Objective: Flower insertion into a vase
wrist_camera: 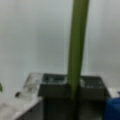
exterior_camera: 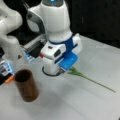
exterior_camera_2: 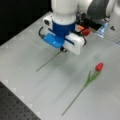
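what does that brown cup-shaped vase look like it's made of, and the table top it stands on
The brown cylindrical vase looks like wood or a wood-look finish: reddish-brown wall with a faint sheen, dark inside. The pale grey table top seems smooth and matte, possibly laminate or painted board.

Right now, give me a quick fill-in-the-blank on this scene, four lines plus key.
1. The gripper is low over a green ____ lying on the table.
2. The vase stands ____ with no flower in it.
3. In a front view, a second flower with a ____ head lies on the table, apart from the gripper.
4. In the wrist view, the stem runs between the gripper's ____.

Missing: stem; upright; red; fingers
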